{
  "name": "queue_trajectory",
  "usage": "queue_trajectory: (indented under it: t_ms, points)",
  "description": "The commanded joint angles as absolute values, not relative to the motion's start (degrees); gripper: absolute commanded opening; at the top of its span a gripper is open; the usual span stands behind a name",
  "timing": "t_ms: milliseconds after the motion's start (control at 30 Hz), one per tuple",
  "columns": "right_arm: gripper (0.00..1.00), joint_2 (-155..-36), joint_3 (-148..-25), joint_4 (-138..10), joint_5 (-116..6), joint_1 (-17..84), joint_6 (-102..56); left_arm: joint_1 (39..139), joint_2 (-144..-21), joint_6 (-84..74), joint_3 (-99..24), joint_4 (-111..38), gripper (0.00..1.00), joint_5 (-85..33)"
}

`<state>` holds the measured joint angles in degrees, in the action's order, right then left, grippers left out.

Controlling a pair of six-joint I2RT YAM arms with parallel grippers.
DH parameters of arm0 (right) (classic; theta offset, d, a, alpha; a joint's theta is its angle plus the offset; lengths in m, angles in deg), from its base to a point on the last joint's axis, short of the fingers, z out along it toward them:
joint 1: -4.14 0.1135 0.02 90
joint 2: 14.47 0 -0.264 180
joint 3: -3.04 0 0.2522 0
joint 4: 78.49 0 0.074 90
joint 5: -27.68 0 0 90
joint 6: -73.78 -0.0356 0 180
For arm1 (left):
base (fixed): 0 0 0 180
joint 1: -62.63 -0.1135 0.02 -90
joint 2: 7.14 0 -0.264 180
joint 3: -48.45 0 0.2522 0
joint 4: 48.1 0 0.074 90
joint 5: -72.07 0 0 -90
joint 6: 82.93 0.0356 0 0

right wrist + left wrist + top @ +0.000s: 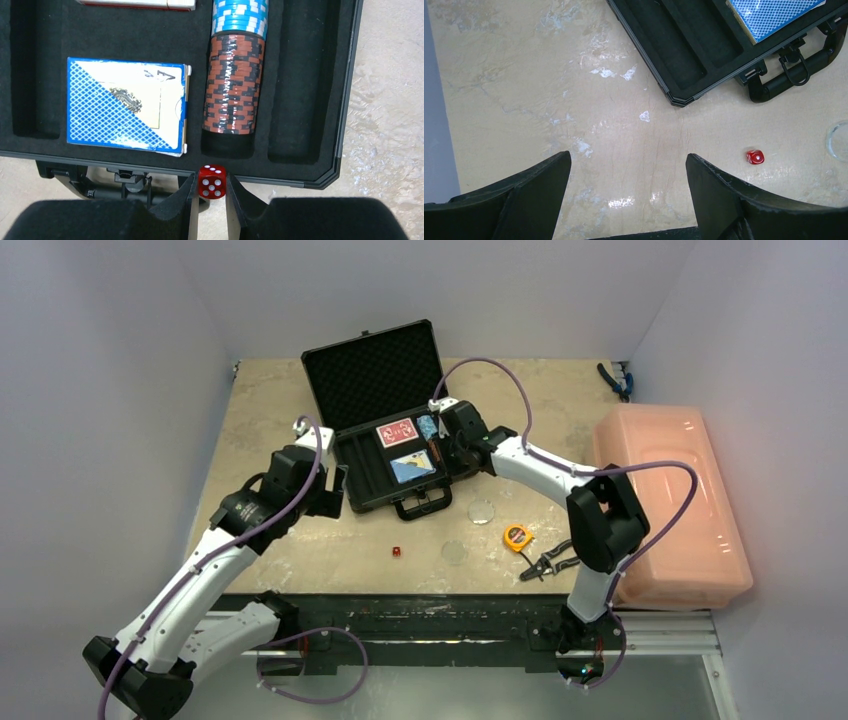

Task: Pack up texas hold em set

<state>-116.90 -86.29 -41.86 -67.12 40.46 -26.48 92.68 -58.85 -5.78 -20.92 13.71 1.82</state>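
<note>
The black briefcase (352, 468) lies open with its lid up. Its foam holds a red deck (396, 432), a blue deck (414, 467) and chip stacks (428, 427). In the right wrist view my right gripper (212, 182) is shut on a red die (212, 181), just above the case's front rim (280, 180), below the red-brown chips (232, 85). My left gripper (629, 160) is open and empty over bare table, left of the case corner (676, 97). A second red die (396, 552) lies on the table. Two clear discs (481, 510) (455, 551) lie near it.
An orange-yellow tape measure (517, 536) and black-handled pliers (545, 563) lie by the right arm's base. A pink lidded bin (670, 500) stands at the right. Blue-handled pliers (615, 380) lie at the back right corner.
</note>
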Motion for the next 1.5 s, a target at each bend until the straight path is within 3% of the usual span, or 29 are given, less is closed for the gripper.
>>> queue_trajectory:
  t_ms: [0, 1267, 1467]
  points:
    - [0.0, -117.9, -89.69, -43.47, -66.37, 39.98, -25.41, 92.49, -59.01, -5.34, -22.7, 12.8, 0.85, 2.19]
    - [0.0, -122.93, -90.38, -46.77, -65.37, 39.47, -25.75, 92.45, -59.44, -5.25, -22.79, 12.81, 0.85, 2.2]
    - [0.13, -123.01, -89.97, -46.87, -64.96, 39.46, -25.97, 92.51, -59.44, -5.25, -22.79, 12.85, 0.85, 2.19]
